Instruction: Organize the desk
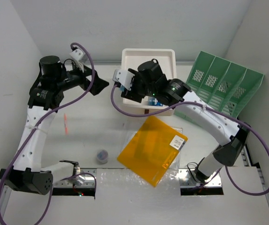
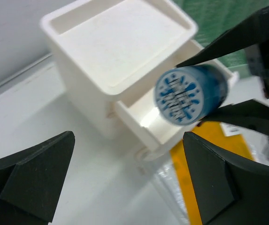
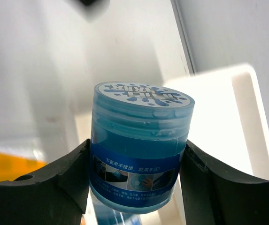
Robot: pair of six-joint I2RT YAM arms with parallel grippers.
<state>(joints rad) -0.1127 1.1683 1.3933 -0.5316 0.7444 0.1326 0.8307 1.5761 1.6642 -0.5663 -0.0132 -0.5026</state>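
My right gripper (image 3: 136,180) is shut on a blue jar of cleaning gel (image 3: 139,145) with a white and blue lid. It holds the jar tilted over the open drawer (image 2: 148,119) of the white drawer box (image 1: 148,56). In the left wrist view the jar (image 2: 190,93) shows lid-on between the right fingers. In the top view the right gripper (image 1: 146,91) hides most of the jar. My left gripper (image 1: 99,86) is open and empty, above the white desk (image 1: 78,140), just left of the box; it also shows in the left wrist view (image 2: 127,178).
An orange folder (image 1: 153,150) lies on clear plastic wrap (image 1: 125,183) in front of the box. A green slotted file rack (image 1: 223,86) stands at the back right. A small dark-lidded jar (image 1: 102,155) and a red pen (image 1: 66,124) lie on the left half.
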